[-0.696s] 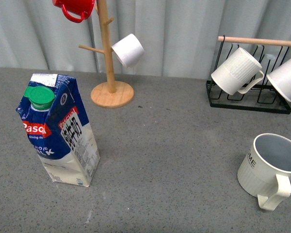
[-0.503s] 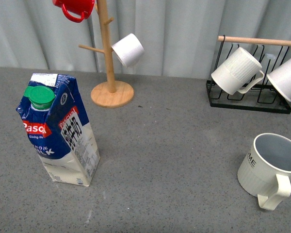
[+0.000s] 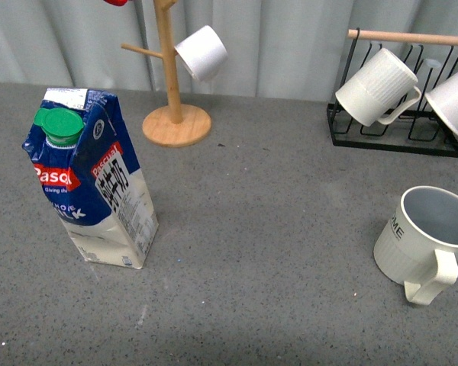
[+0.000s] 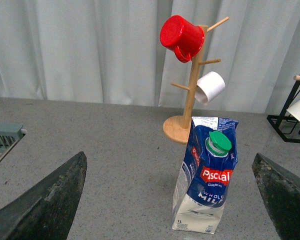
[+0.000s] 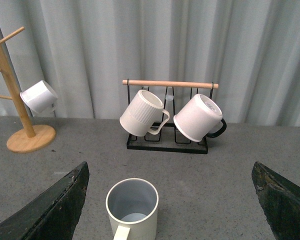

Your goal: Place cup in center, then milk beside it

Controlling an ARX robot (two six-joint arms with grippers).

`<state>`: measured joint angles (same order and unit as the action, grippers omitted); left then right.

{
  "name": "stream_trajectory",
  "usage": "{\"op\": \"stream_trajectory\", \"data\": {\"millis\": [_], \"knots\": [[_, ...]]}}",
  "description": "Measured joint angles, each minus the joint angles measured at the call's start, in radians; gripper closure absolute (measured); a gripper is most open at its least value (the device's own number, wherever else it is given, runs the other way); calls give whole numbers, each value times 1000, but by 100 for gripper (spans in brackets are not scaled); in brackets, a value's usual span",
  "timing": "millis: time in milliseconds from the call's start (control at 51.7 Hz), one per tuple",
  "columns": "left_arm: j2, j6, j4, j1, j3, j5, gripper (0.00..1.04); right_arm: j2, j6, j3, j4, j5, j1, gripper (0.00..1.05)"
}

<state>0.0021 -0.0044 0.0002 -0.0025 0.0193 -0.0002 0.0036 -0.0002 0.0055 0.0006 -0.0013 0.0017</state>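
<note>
Only the front view has tilted slightly, while the cup (image 3: 427, 240) stays far right, the milk (image 3: 91, 183) far left, and the left gripper (image 4: 168, 157) and right gripper (image 5: 170, 165) are spread wide and empty, so placing is not begun.

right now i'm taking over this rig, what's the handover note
Left tool: open, holding nothing, facing the milk.
Right tool: open, holding nothing, facing the cup.
The milk stands upright on the left side of the table. The cup stands upright near the right edge, handle toward the robot.
Done: nothing placed yet, and the centre is bare.
Left to do: move the cup to the centre, then set the milk beside it.
</note>
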Motion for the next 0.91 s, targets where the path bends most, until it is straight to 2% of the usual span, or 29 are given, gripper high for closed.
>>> {"op": "stream_trajectory", "data": {"millis": [193,213,252,310,406,561,774,909], "knots": [[0,0,0,0,0,0,7,0,-1,0,0,2,0,9],[0,0,0,0,0,0,7,11,-25,0,12,67,18,9],[0,0,0,0,0,0,7,80,-121,3,68,267,71,9],[0,0,0,0,0,0,7,167,-181,4,124,324,74,9],[0,0,0,0,0,0,7,504,-185,48,275,231,12,9],[0,0,0,0,0,0,7,850,-123,137,387,153,-14,9],[0,0,0,0,0,0,7,1222,-57,321,361,76,-39,9],[0,0,0,0,0,0,7,1446,-4,492,260,21,-61,9]]}}
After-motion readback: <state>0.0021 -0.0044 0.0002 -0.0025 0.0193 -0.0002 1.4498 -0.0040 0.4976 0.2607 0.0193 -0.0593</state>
